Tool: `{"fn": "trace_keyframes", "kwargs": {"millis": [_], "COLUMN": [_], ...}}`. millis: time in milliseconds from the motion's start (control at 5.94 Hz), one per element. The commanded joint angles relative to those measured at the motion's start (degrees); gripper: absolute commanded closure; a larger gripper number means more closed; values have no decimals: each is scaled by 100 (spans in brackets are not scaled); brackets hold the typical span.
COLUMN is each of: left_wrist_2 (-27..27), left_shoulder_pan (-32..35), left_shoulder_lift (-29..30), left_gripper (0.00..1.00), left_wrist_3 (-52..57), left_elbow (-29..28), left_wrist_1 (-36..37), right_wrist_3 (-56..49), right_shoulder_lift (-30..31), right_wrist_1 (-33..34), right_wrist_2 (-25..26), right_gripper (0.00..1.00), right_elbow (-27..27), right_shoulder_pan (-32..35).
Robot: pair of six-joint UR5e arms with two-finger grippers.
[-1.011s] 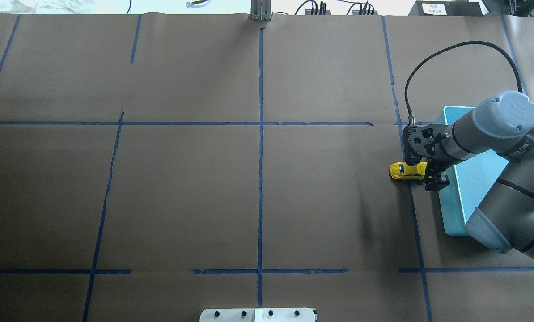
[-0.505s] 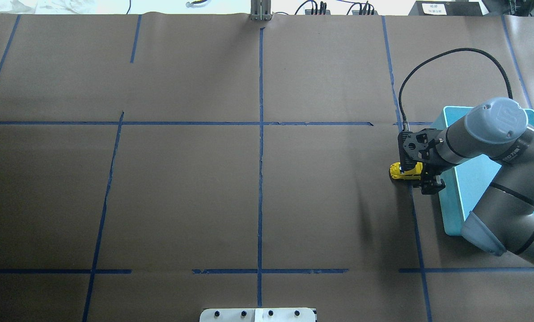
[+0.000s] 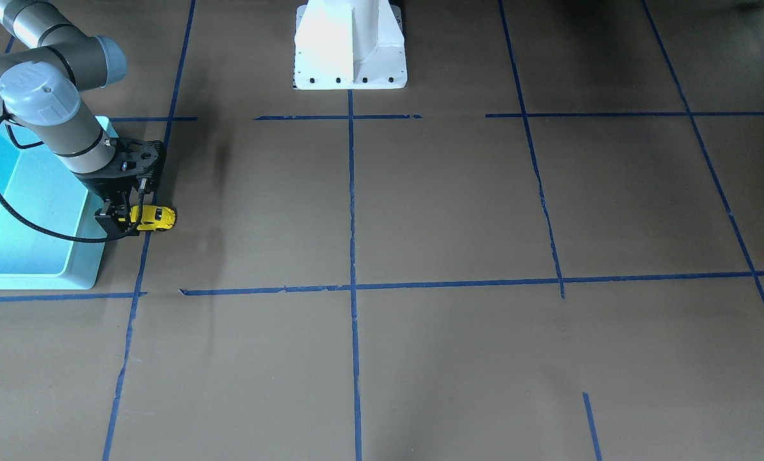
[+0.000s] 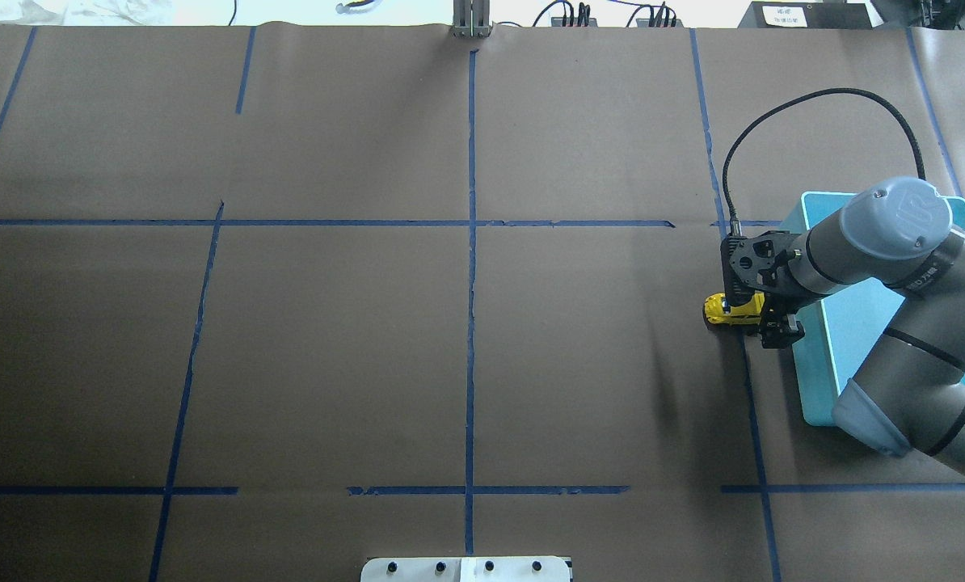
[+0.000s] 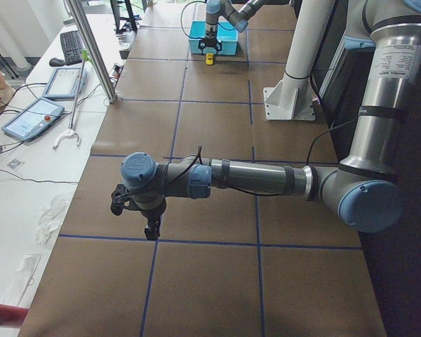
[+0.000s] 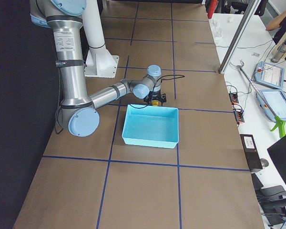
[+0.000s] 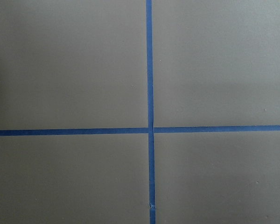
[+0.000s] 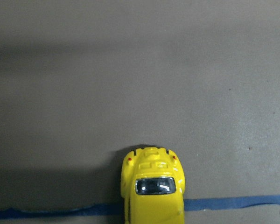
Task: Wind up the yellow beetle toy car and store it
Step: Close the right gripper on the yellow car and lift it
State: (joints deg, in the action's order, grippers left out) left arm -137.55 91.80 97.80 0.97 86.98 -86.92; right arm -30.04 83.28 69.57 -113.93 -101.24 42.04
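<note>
At the right edge of the overhead view, the yellow beetle toy car sits on the desk just beside the left wall of the turquoise bin. Its long axis runs left to right in the frame. The right pincer hangs over the end of the car nearest the bin, and the free end pokes out to the left. In the right wrist view the car fills the bottom centre, astride a strip of blue tape, its rounded end with two red dots pointing up the frame, away from the pincer.

The fingers stand across the car's width, spread wide and not yet pinching the body.

The left pincer is well apart over bare desk; I cannot tell its state. Any winding stroke probably has to follow that long axis.
</note>
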Motion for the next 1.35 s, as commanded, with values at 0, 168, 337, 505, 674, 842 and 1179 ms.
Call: {"fn": "trace_keyframes", "kwargs": {"millis": [0, 168, 337, 505, 674, 842, 1179], "left_wrist_2": [0, 0, 0, 0, 0, 0, -9], "left_shoulder_pan": [5, -4, -4, -4, -4, -4, -4], "left_shoulder_lift": [2, 2, 2, 2, 2, 2, 2], "left_gripper": [0, 0, 0, 0, 0, 0, 0], "left_wrist_3": [0, 0, 0, 0, 0, 0, 0], "left_elbow": [-23, -23, -23, -23, -23, -23, -23], "left_wrist_1": [0, 0, 0, 0, 0, 0, 0], "right_wrist_3": [7, 7, 7, 7, 15, 102, 130], "right_shoulder_lift": [4, 4, 4, 4, 4, -14, -390], "right_wrist_1": [-5, -5, -5, -5, -22, -31, 169], "right_wrist_2": [2, 3, 3, 3, -6, -6, -233], "right_gripper": [0, 0, 25, 69, 91, 100, 100], "right_elbow": [43, 52, 52, 52, 8, -149, -483], "right_shoulder_pan": [-152, -187, -196, -197, -197, -197, 126]}}
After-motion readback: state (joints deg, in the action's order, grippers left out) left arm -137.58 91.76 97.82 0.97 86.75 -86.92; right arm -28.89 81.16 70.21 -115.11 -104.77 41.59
